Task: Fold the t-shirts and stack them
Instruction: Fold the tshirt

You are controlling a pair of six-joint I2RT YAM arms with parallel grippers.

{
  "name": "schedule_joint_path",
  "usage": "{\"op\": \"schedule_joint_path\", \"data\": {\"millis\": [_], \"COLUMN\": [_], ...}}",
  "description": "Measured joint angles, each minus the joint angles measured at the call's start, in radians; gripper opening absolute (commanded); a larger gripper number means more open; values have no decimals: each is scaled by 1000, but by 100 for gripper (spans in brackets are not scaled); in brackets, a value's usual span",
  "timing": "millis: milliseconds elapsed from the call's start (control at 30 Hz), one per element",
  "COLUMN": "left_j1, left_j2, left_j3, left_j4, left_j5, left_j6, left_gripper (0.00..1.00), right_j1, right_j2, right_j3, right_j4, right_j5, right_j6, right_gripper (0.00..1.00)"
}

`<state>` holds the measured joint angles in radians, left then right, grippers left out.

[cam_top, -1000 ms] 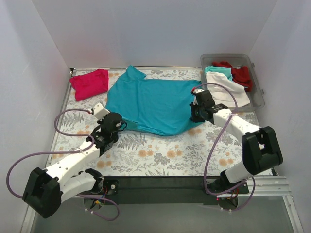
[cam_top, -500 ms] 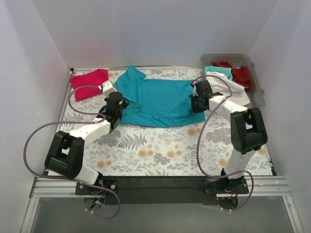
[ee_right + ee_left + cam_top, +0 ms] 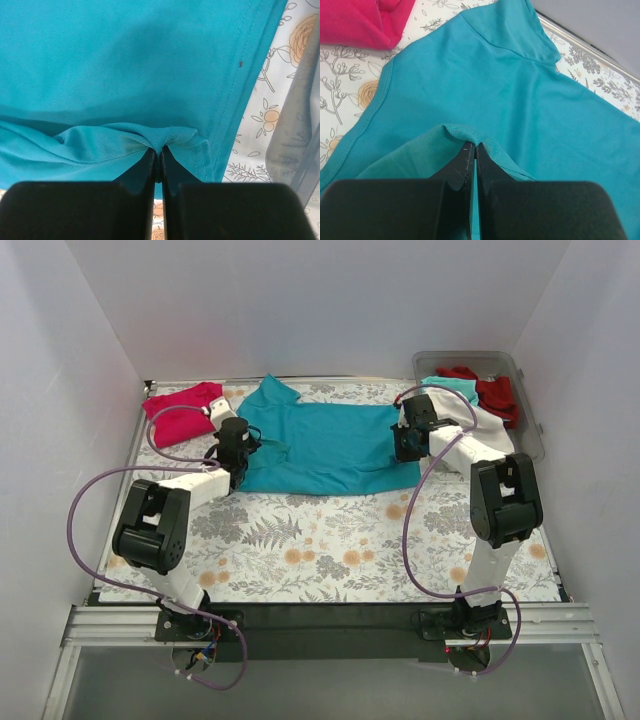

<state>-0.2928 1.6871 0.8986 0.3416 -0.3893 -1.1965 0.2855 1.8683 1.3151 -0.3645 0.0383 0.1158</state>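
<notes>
A teal t-shirt point(image 3: 325, 445) lies across the back middle of the table, its near part folded up over the rest. My left gripper point(image 3: 243, 447) is shut on the shirt's left folded edge point(image 3: 465, 137). My right gripper point(image 3: 403, 443) is shut on the shirt's right folded edge point(image 3: 160, 142). A folded magenta-pink t-shirt point(image 3: 182, 413) lies at the back left; its corner shows in the left wrist view point(image 3: 362, 20). White point(image 3: 470, 420), teal and red point(image 3: 497, 390) shirts lie in a bin at the back right.
A clear plastic bin point(image 3: 535, 430) stands at the back right, close beside my right arm. White walls close in the table at the left, back and right. The floral tablecloth point(image 3: 330, 550) covers the table in front of the shirt.
Both grippers have carried the teal shirt's near edge away from me towards the back, folding the shirt over itself. The shirt now covers a shorter strip.
</notes>
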Motion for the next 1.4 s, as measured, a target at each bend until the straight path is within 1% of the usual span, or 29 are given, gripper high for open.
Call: {"op": "schedule_joint_path", "data": {"millis": [233, 400, 700, 733, 833, 867, 933, 967, 1000, 1033, 1067, 1100, 1133, 1233, 1333, 1400], "left_j1": [23, 27, 40, 40, 42, 42, 42, 42, 42, 42, 42, 42, 42, 42, 28, -3], "left_j2": [63, 128, 183, 190, 211, 218, 238, 250, 260, 268, 270, 270, 265, 222, 114, 52], "left_j3": [51, 114, 152, 158, 173, 182, 213, 235, 257, 277, 290, 298, 327, 319, 230, 164], "left_j4": [46, 56, 55, 55, 48, 40, 21, 12, 2, -6, -12, -18, -28, -53, -49, -41], "left_j5": [29, 45, 53, 52, 45, 42, 38, 37, 36, 34, 30, 25, 2, -16, -15, -14], "left_j6": [3, 11, 11, 11, 11, 12, 14, 14, 19, 17, 10, 14, 5, 3, -18, -38], "left_gripper": [0, 0, 0, 0, 0, 8, 15, 31, 44, 64, 74, 81, 82, 82, 83, 83], "right_j1": [-3, -3, -14, -16, -22, -24, -28, -29, -30, -30, -30, -28, -25, -27, -29, -29], "right_j2": [0, 0, 4, 8, 27, 32, 37, 37, 36, 36, 36, 35, 22, -70, -187, -211], "right_j3": [2, 2, 11, 15, 37, 40, 43, 44, 45, 48, 50, 51, 51, 11, -51, -63], "right_j4": [-33, -38, -55, -55, -57, -56, -60, -61, -63, -66, -68, -68, -79, -47, 8, 36], "right_j5": [27, 50, 72, 74, 89, 94, 99, 101, 99, 96, 95, 94, 88, 76, 13, -26], "right_j6": [1, 5, 6, 6, 14, 15, 16, 16, 18, 16, 16, 20, 19, 17, 19, 20], "right_gripper": [1, 1, 1, 4, 25, 33, 42, 48, 51, 58, 61, 67, 68, 68, 67, 66]}}
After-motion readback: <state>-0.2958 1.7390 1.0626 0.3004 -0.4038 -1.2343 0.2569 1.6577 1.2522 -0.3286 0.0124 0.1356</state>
